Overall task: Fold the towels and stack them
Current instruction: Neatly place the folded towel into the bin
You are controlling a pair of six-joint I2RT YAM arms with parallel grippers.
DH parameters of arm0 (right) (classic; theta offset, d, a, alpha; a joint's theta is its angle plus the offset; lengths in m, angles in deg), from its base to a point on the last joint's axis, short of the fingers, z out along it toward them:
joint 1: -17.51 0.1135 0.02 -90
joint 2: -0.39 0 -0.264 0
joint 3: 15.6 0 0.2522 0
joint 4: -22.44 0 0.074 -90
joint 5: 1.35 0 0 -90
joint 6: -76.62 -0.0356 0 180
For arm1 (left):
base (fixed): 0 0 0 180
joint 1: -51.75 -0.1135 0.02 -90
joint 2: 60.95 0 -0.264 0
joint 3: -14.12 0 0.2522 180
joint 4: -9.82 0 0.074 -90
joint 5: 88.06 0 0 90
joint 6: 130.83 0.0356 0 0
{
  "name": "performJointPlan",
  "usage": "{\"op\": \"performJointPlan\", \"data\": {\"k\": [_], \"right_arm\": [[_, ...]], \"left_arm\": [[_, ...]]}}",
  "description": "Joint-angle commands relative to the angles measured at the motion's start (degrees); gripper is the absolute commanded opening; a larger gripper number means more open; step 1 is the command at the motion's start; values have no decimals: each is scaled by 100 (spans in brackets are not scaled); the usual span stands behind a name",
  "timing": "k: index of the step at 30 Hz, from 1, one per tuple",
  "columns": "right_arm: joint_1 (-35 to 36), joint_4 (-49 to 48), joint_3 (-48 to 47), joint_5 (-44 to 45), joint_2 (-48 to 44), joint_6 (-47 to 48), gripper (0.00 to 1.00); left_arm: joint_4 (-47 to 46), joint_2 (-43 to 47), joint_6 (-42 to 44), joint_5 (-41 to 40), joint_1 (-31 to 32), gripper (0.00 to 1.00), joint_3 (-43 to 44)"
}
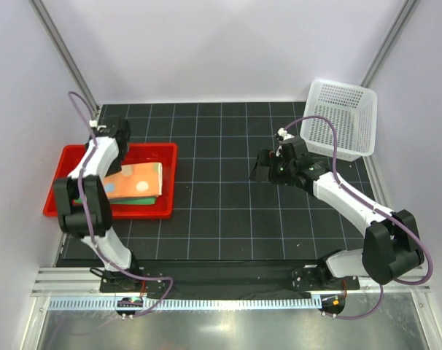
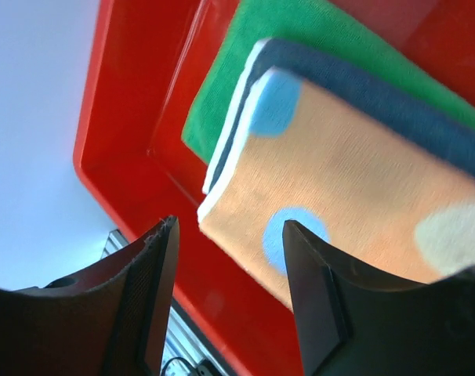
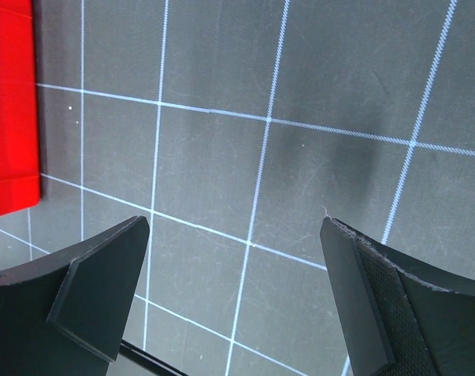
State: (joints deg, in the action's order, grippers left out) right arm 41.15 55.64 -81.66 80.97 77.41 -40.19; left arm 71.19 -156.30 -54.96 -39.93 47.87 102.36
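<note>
Three folded towels lie stacked in the red tray (image 1: 74,157). The plain green towel (image 2: 300,35) is at the bottom, the dark blue one (image 2: 394,102) is in the middle, and the orange dotted one (image 2: 363,180) (image 1: 137,180) is on top. My left gripper (image 2: 230,235) hovers open over the stack's near corner. One of its fingers is above the orange towel and the other above the tray floor, and it holds nothing. My right gripper (image 3: 233,227) (image 1: 259,173) stands wide open over the bare mat at mid-table, away from the towels.
A white mesh basket (image 1: 341,117) stands at the back right corner. The black gridded mat (image 1: 221,211) covers the table. The tray's corner (image 3: 10,94) shows at the left of the right wrist view. Walls close in on both sides.
</note>
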Motion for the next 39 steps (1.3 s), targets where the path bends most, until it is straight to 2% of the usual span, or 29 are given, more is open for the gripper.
{"op": "performJointPlan", "data": {"k": [1,3,6,8,9,10,11,12,13,14,19,22,23,24,29,39], "right_arm": [[-70,86,-185,65,-151,211,100],[-61,147,-176,118,-204,229,100],[-70,200,-228,197,-292,229,100],[-61,340,-412,380,-353,237,100],[-70,541,-500,460,-388,211,100],[-61,682,-588,530,-450,211,100],[-70,919,-728,566,-520,228,100],[-61,1025,-773,740,-712,211,100],[-70,1140,-826,742,-810,194,100],[-61,1332,-913,977,-915,220,100],[-61,1861,-1090,1594,-1688,237,100],[-61,1941,-941,1796,-2031,158,100],[-61,1827,-767,1727,-2285,167,100],[-61,1774,-678,1718,-2435,158,100],[-61,1335,-308,1761,-3287,53,100],[-61,1396,-554,2024,-3333,325,100]], "left_arm": [[457,-528,-404,-787,10,59,751],[870,-625,-581,-779,10,59,1339],[969,-459,-617,-219,89,62,1833],[803,-13,-416,1166,168,63,1939],[654,225,-302,2094,168,62,1878],[331,428,-292,3522,186,63,1808],[153,839,-483,4276,203,65,1720],[-31,1034,-503,4918,264,74,1502],[-320,1184,-581,5290,535,96,1413],[-401,1455,-599,5729,711,99,1342],[-604,1958,-397,5988,1915,100,641],[-1620,2406,-720,6725,2303,100,60],[-2224,2546,-836,6962,2400,100,-386],[-2543,2661,-967,7269,2453,100,-582],[-2679,2926,-978,7166,2655,100,-917],[-2617,3154,-679,6815,2673,100,-971]]}}
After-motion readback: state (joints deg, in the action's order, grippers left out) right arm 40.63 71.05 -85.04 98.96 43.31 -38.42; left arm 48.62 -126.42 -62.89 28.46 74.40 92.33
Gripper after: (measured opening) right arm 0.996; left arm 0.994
